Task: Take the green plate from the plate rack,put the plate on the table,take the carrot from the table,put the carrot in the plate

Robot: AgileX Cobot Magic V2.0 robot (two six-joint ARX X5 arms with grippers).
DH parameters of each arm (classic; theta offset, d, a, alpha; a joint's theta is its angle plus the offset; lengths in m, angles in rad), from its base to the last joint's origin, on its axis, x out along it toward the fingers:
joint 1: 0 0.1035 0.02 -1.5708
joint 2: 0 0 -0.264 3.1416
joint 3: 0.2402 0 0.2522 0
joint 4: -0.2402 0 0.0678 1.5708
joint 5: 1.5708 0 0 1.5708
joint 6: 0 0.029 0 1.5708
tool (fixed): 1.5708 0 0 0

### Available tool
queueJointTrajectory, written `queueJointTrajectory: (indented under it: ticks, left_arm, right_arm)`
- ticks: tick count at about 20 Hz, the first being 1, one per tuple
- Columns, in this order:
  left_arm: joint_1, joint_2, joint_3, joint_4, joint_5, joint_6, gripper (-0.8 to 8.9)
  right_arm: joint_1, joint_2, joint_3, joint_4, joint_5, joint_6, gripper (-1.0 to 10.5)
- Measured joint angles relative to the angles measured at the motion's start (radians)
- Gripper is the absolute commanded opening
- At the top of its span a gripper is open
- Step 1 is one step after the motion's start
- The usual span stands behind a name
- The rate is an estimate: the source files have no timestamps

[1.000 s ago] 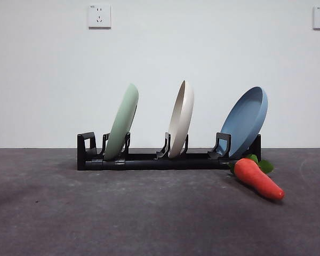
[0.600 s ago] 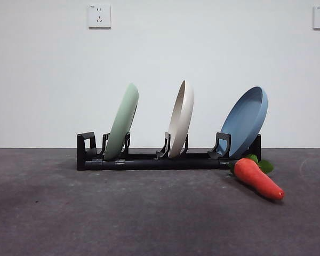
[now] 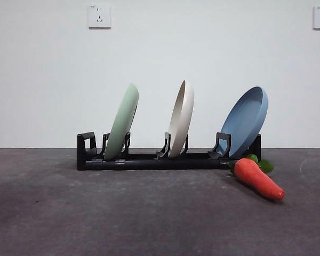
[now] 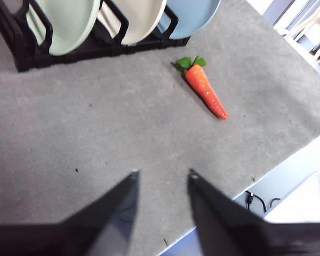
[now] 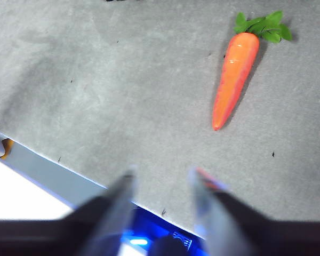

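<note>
The green plate [image 3: 121, 124] stands on edge in the left slot of the black plate rack [image 3: 149, 160]; it also shows in the left wrist view [image 4: 66, 24] with the rack [image 4: 21, 50]. The carrot [image 3: 258, 178] lies on the table [image 3: 149, 213] by the rack's right end, leafy top toward the rack. It shows in the left wrist view [image 4: 205, 89] and the right wrist view [image 5: 236, 77]. My left gripper [image 4: 161, 175] is open above bare table, well short of the rack. My right gripper [image 5: 161, 173] is open near the table's edge, apart from the carrot. Neither arm shows in the front view.
A cream plate [image 3: 181, 118] stands in the rack's middle slot and a blue plate [image 3: 246, 121] leans in the right slot. The table's edge [image 4: 288, 160] runs close by my left gripper. Wall sockets [image 3: 99, 16] sit on the white wall behind.
</note>
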Motion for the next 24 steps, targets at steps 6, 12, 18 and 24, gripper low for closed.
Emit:
queueJointTrajectory:
  ticks: [6,12,18,24]
  left_arm:
    - [-0.003,0.055,0.002,0.146,0.001,-0.002,5.98]
    - [-0.116,0.328,0.115,0.347,-0.039,-0.009,5.97]
    - [-0.243,0.716,0.358,0.511,-0.209,0.007,5.97]
    - [-0.271,1.07,0.61,0.552,-0.317,0.052,5.96]
  right_arm:
    - [0.0,0.0,0.0,0.0,0.0,0.008,6.2]
    - [0.0,0.0,0.0,-0.001,-0.001,0.013,6.2]
    - [0.0,0.0,0.0,-0.007,-0.001,0.016,6.2]
    - [0.0,0.0,0.0,-0.045,0.0,0.017,6.2]
